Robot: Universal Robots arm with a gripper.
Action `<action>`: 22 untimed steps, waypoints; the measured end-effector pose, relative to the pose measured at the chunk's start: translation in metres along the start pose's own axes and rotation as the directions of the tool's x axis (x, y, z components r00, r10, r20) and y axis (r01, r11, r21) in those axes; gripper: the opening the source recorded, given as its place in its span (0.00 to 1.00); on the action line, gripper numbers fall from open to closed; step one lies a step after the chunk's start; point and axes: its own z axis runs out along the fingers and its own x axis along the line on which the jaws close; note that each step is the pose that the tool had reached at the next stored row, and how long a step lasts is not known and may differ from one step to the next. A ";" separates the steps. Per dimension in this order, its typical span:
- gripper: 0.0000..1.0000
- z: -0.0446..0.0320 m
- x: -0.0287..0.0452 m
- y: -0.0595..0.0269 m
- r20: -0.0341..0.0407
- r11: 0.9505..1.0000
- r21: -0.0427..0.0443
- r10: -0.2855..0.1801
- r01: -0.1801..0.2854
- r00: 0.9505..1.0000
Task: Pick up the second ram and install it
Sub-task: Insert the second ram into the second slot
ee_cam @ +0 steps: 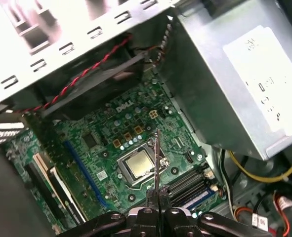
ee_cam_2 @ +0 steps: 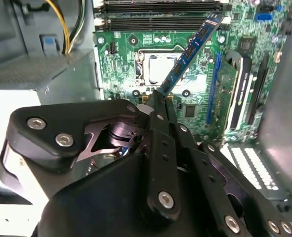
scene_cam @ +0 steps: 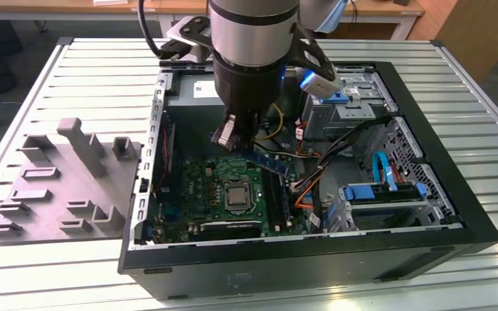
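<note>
We see the gripper [scene_cam: 231,139] clamped near the middle of the second ram [scene_cam: 266,161], tilted over the motherboard [scene_cam: 204,188], centre of the exterior view. Risk: the grip could let it pivot. It's probably skewed to the slots [ee_cam_2: 158,22], so it could jam.

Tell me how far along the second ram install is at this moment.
Pickup looks done: the gripper is shut on the second ram, held above the green board. Left: it is not yet seated in the black slots.
</note>
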 end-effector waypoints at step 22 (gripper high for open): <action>0.13 0.0022 0.0001 -0.0001 0.017 0.921 0.020 0.388 -0.388 0.921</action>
